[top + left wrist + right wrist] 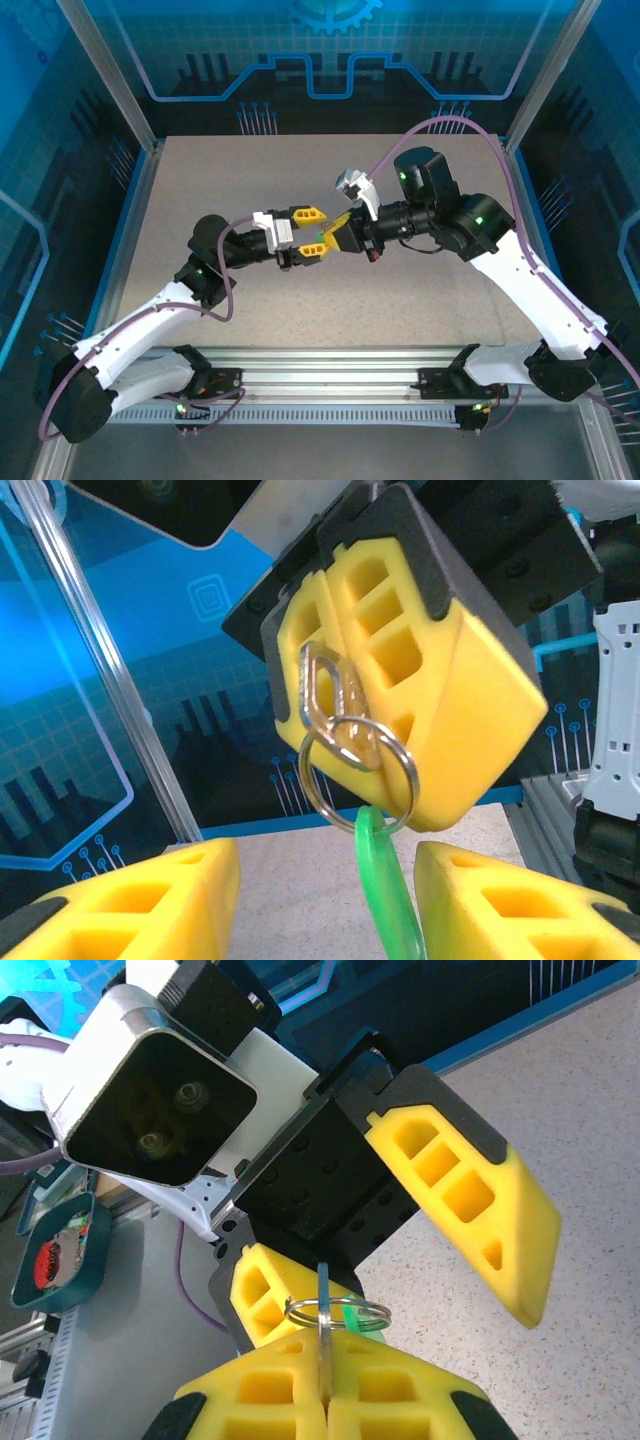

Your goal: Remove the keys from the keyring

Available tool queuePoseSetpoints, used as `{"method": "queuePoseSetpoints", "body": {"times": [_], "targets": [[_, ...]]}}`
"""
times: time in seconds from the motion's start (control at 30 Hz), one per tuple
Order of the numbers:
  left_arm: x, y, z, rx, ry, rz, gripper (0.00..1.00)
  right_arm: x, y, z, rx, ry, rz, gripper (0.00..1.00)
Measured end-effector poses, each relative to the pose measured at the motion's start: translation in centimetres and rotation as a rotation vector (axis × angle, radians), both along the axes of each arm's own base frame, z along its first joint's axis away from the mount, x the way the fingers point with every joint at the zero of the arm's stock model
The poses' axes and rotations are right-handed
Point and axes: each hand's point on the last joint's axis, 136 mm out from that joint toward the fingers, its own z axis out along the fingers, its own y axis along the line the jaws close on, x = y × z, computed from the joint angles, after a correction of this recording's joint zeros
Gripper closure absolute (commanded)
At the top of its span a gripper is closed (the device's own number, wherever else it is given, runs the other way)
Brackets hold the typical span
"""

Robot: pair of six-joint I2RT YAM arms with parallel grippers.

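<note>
Both grippers meet in mid-air above the middle of the table (pixel 200 190). My right gripper (pixel 324 1360) is shut on a silver key (pixel 322 1328), seen edge-on between its yellow pads. A thin metal keyring (pixel 337 1312) is threaded on that key, and a green key (pixel 352 1318) also hangs from it. In the left wrist view the keyring (pixel 355 770) dangles below the right gripper's fingers (pixel 430 710), and the green key (pixel 385 890) hangs down between my left gripper's jaws. My left gripper (pixel 325 880) is open, its pads standing apart on either side of the green key without touching it.
A blue tray (pixel 55 1250) with something red in it sits off beside the frame. An aluminium rail (pixel 320 360) runs along the near edge. Blue and dark printed enclosure walls with metal posts (pixel 105 75) surround the table.
</note>
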Motion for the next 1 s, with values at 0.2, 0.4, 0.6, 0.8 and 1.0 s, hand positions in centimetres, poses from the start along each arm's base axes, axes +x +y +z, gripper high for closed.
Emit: {"method": "queuePoseSetpoints", "body": {"times": [0.2, 0.4, 0.6, 0.8, 1.0], "targets": [[-1.0, -0.4, 0.3, 0.018, -0.023, -0.048, 0.68, 0.4, 0.0, -0.4, 0.005, 0.034, 0.011, 1.00], [-1.1, -0.7, -0.4, 0.045, -0.010, -0.055, 0.86, 0.5, -0.2, -0.7, 0.013, 0.069, 0.019, 1.00], [-1.1, -0.6, -0.6, 0.053, 0.001, -0.053, 1.00, 0.7, -0.4, -0.9, 0.015, 0.079, 0.019, 1.00], [-1.2, -0.5, -0.7, 0.055, 0.042, -0.058, 1.00, 0.6, -0.5, -1.2, 0.031, 0.081, 0.028, 1.00], [-1.3, -0.4, -0.7, 0.040, 0.119, -0.067, 1.00, 0.7, -0.7, -1.0, 0.047, 0.040, 0.017, 1.00]]}}
